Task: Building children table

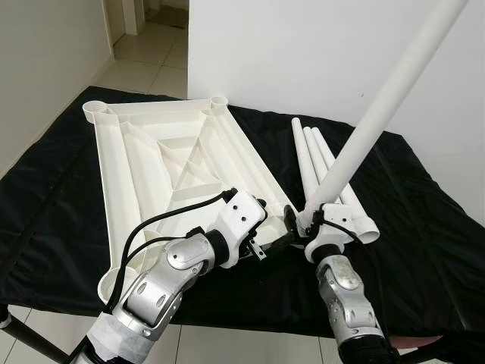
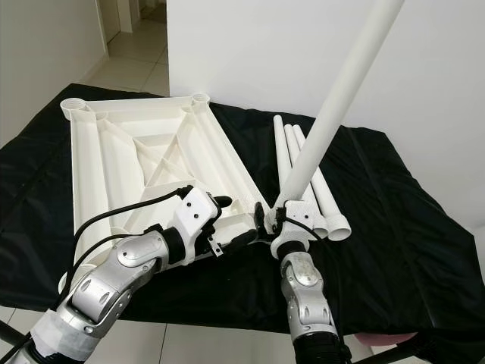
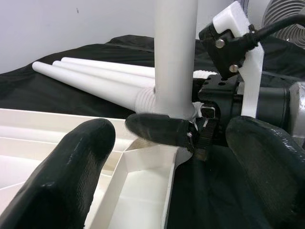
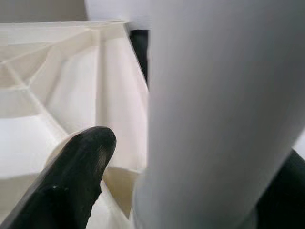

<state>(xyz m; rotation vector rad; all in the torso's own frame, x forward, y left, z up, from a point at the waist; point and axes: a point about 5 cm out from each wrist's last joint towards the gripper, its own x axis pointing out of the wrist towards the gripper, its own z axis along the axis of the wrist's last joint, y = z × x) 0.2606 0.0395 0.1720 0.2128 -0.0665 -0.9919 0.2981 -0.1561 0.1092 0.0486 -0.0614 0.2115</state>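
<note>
The white tabletop lies upside down on the black cloth, ribs up, and none of its corner sockets seen here has a leg seated yet, so the build looks to be at its first leg. The right gripper's fingers are open around the threaded lower end of one white table leg, which stands upright at the tabletop's near right corner, its foot just above or at that corner socket; whether the thread has caught cannot be told. The left gripper hovers beside that same corner with its fingers spread wide, touching nothing. Three spare legs lie side by side on the cloth just right of the tabletop, waiting. Left to do, by my reading: screw this leg in, then repeat for the others. Room is tight at that corner, with both grippers crowded together and the cloth's near edge close; the long leg swings near the white wall behind the tabletop.
</note>
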